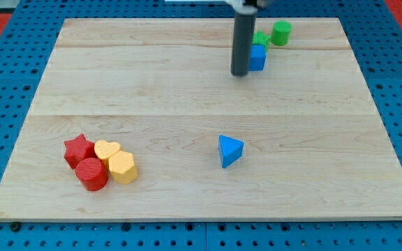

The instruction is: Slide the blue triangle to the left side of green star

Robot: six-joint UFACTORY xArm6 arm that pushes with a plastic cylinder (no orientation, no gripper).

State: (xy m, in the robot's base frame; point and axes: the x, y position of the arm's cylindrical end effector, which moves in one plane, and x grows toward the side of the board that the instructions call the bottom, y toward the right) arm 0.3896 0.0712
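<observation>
Hand-less, my tip [241, 73] moves touching nothing beside the blue cube [257, 57], with the blue triangle [229, 150] well below it, unmoved, and the green star [260, 39] just above.

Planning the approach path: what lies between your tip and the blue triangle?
Nothing: the camera view shows only bare board between my tip and the blue triangle.

The pale wooden tabletop [187, 104], streaked with light grain and crossed by faint plank seams, lies on a blue pegboard surface [5, 104] dotted with dark holes. My tip [240, 73] ends a dark grey rod; just beside it on the view's right sit a blue cube block [258, 58], a partly hidden green star block [262, 38] and a green cylinder block [281, 32]. Well below it lies a blue triangle block [229, 150], and far to its lower left cluster a red star block [78, 149], a red cylinder block [92, 174], a yellow heart block [106, 150] and a yellow hexagon block [123, 166].
</observation>
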